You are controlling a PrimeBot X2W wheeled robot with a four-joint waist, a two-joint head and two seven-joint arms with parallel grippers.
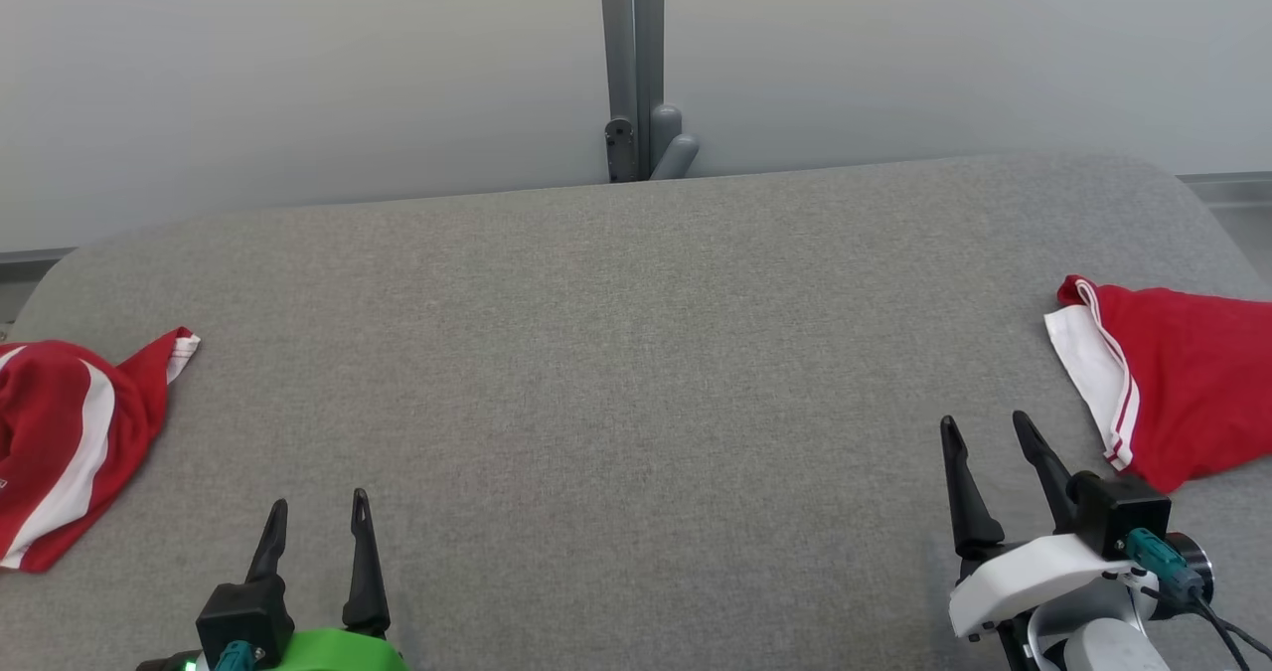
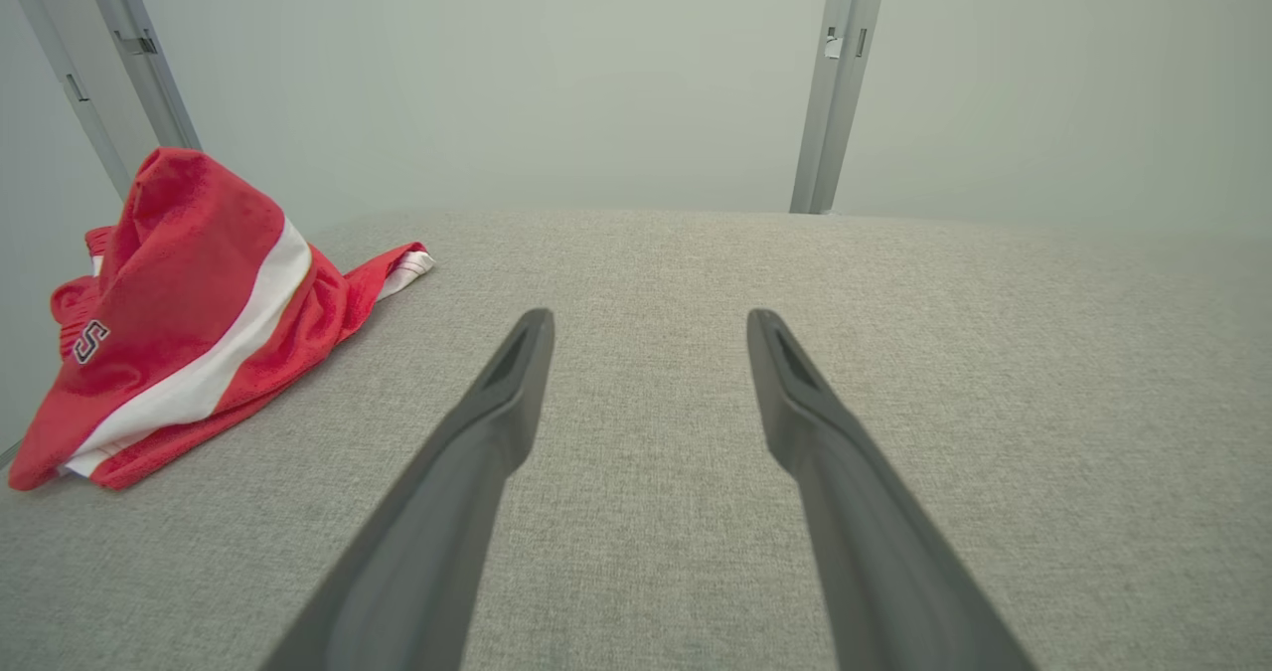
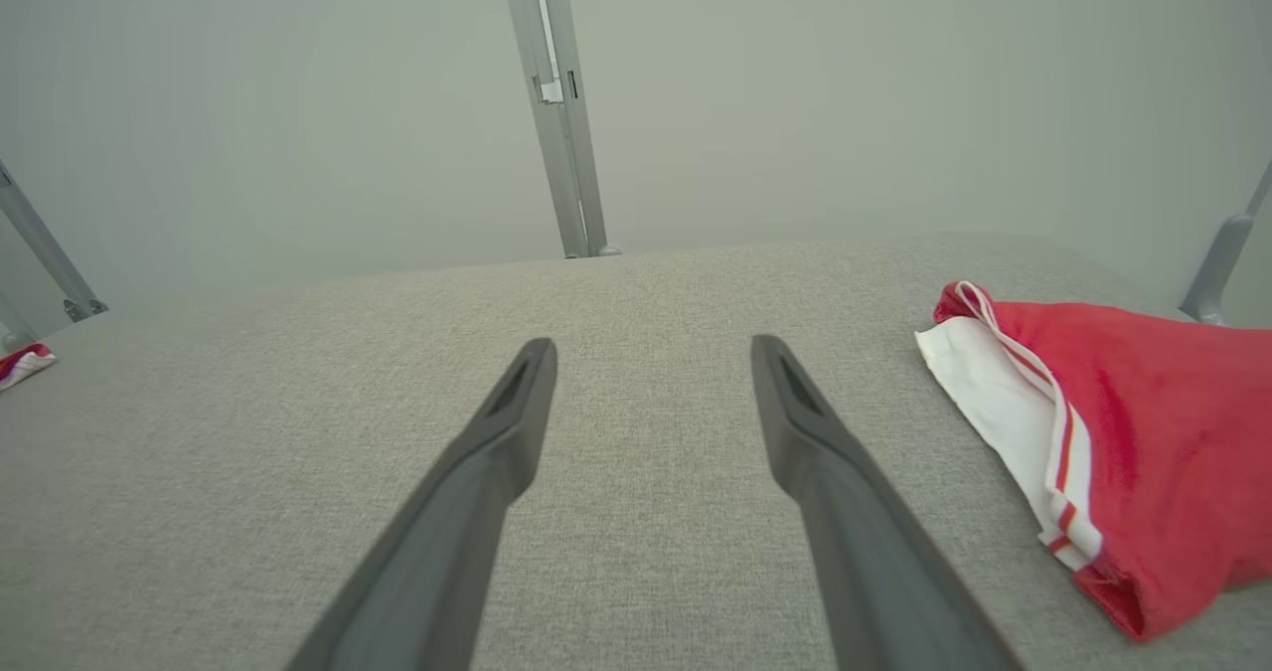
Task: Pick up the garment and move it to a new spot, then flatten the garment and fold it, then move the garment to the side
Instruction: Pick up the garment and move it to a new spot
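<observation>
Two red garments lie on the grey fabric table (image 1: 636, 353). One, crumpled, with a white stripe (image 1: 60, 442), sits at the left edge; the left wrist view shows this heap (image 2: 189, 303) with a letter S on it. The other, with a white striped band (image 1: 1183, 383), lies at the right edge, also in the right wrist view (image 3: 1143, 432). My left gripper (image 1: 319, 498) (image 2: 648, 318) is open and empty at the lower left, well right of the crumpled garment. My right gripper (image 1: 986, 419) (image 3: 653, 345) stands open and empty, just left of the right garment.
A grey metal post (image 1: 633, 65) with a bracket stands behind the table's far edge, against a pale wall. The table has rounded far corners. A wide stretch of bare grey fabric lies between the two garments.
</observation>
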